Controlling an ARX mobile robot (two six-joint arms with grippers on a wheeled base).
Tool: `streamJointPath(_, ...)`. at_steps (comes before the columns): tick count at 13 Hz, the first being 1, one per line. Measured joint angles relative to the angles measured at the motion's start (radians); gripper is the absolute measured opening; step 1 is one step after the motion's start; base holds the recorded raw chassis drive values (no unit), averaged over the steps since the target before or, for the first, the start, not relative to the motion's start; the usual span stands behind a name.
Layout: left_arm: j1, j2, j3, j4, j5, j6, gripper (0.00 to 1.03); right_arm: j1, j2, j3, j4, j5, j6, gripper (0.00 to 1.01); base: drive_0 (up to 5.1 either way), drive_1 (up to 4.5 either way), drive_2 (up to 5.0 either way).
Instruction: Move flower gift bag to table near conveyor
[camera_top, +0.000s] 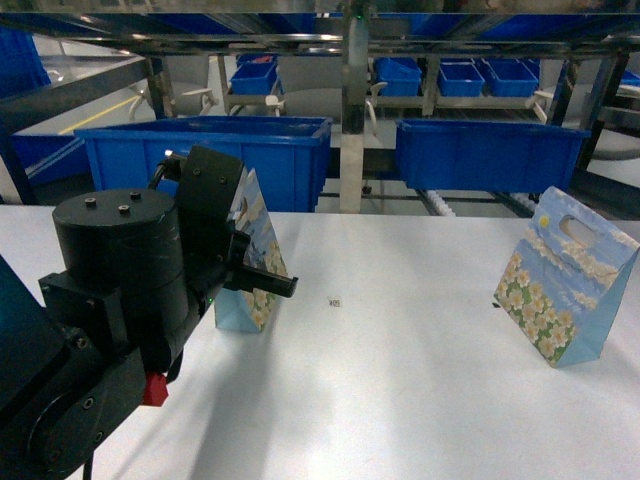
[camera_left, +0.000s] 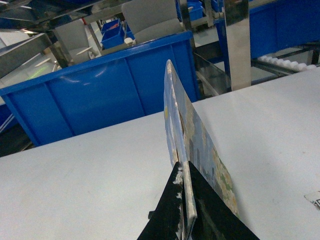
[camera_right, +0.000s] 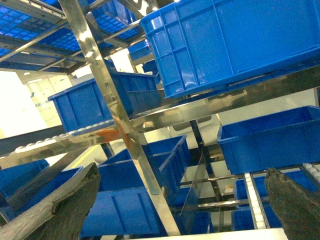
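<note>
Left gripper (camera_left: 184, 200), at lower centre of the wrist view, is clamped on the top edge of a flower gift bag (camera_left: 200, 145) standing on the white table (camera_top: 400, 400) before blue bins (camera_top: 215, 150). Thin, light paper creases easily; grip the stiffened handle edge. Right gripper (camera_right: 180, 210) spread wide, empty.

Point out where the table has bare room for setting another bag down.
The widest bare patch of the table lies between the left gift bag, pinched by the left gripper, and the right gift bag; only a small tag sits there. The near edge is bare too. The left side is crowded by the arm.
</note>
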Motion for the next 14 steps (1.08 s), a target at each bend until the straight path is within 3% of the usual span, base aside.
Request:
streamJointPath(3,0.006,-0.06,-0.087,-0.008,0.0,-0.039,0.02,0.0,0.0,0.0,0.0,0.0,0.0,0.98,0.0,0.0,0.0)
streamJointPath(4,0.01,-0.06,-0.087,-0.013,0.003,-0.049,0.15,0.0,0.0,0.0,-0.001,0.0,0.0,0.98,0.0,0.0,0.0)
streamJointPath(5,0.019,-0.108,-0.077,-0.019,0.026,-0.054,0.47,0.0,0.0,0.0,0.0,0.0,0.0,0.98,0.0,0.0,0.0)
streamJointPath(8,0.018,-0.274,-0.082,-0.014,0.029,-0.055,0.83,0.0,0.0,0.0,0.001,0.0,0.0,0.98,0.0,0.0,0.0)
streamJointPath(9,0.01,-0.325,-0.092,-0.012,-0.011,-0.053,0.94,0.0,0.0,0.0,0.0,0.0,0.0,0.98,0.0,0.0,0.0)
streamJointPath(10,0.008,-0.355,-0.092,-0.002,-0.03,-0.051,0.99,0.0,0.0,0.0,0.0,0.0,0.0,0.98,0.0,0.0,0.0)
streamJointPath(12,0.005,-0.341,-0.098,-0.028,-0.031,-0.055,0.98,0.0,0.0,0.0,0.001,0.0,0.0,0.98,0.0,0.0,0.0)
streamJointPath(13,0.024,-0.468,-0.184,-0.218,-0.002,-0.13,0.83,0.002,-0.039,-0.002,-0.153,0.061,-0.06,0.9,0.0,0.0,0.0)
streamJointPath(14,0.071,-0.644,-0.312,-0.201,0.026,-0.19,0.65,-0.014,-0.128,-0.119,-0.198,0.105,-0.239,0.72,0.0,0.0,0.0)
